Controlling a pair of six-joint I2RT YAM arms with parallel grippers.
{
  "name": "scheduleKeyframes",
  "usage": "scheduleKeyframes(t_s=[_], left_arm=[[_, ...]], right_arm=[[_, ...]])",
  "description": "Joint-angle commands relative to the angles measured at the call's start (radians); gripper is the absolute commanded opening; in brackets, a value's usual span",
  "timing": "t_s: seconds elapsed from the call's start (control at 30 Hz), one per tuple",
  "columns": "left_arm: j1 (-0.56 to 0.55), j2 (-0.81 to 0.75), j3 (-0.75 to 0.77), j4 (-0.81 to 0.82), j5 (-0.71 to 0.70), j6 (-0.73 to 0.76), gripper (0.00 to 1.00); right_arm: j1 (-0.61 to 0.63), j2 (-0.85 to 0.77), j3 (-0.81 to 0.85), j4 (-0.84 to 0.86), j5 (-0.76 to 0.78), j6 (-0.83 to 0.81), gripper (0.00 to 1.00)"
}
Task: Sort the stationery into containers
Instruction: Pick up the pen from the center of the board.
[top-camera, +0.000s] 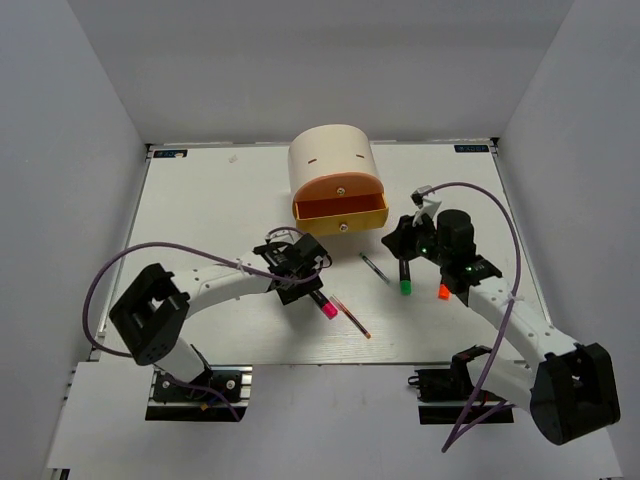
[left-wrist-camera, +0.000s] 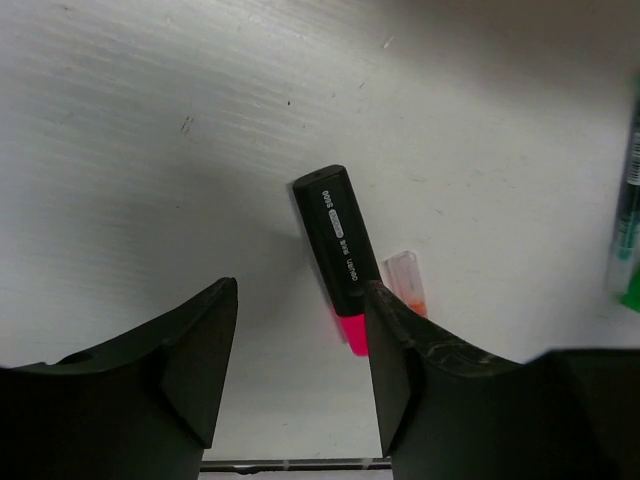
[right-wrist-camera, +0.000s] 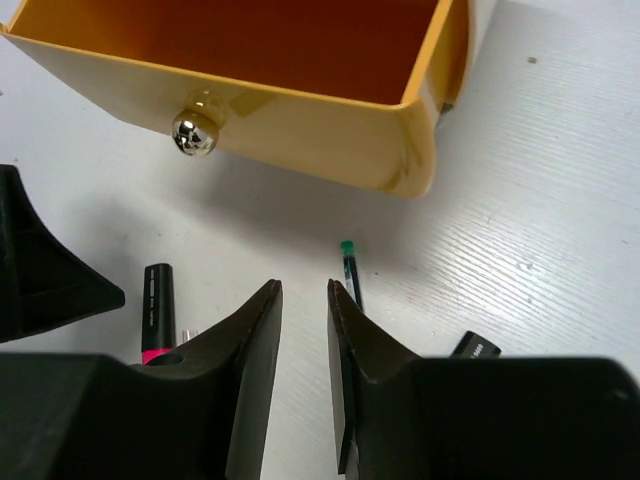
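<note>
Left wrist view: a stubby black highlighter with a pink end (left-wrist-camera: 338, 250) lies on the white worktop (left-wrist-camera: 150, 150) between the left end effector's (left-wrist-camera: 300, 300) half-open, empty jaws, its tip partly hidden by one finger. The right end effector (right-wrist-camera: 305, 300), narrowly parted and empty, hides part of a thin green-capped pen (right-wrist-camera: 350, 268) near the open orange plastic drawer (right-wrist-camera: 300, 110).

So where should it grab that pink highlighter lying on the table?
Around the middle of the pink highlighter's black barrel, coming straight down from above, with the jaws of the left gripper across its narrow width. It lies flat, and the barrel is straight-sided there. The thin red pen lies close alongside, so the jaws should probably stay clear of it.
</note>
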Motion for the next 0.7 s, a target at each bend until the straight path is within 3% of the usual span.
scheduleKeyframes(t_s=[0.0, 0.33, 0.67], left_arm=[[-0.015, 0.027, 0.075, -0.091, -0.044, -0.071, 0.66], [-0.015, 0.186, 0.152, -0.082, -0.044, -0.071, 0.67], [-0.015, 0.283, 0.213, -0.091, -0.035, -0.071, 0.61]], right_arm=[[-0.023, -0.061, -0.048, 0.024, 0.011, -0.023, 0.31], [-0.063, -0.122, -0.097, 0.044, 0.029, -0.008, 0.31], [-0.084, -0.114, -0.105, 0.065, 0.015, -0.009, 0.31]])
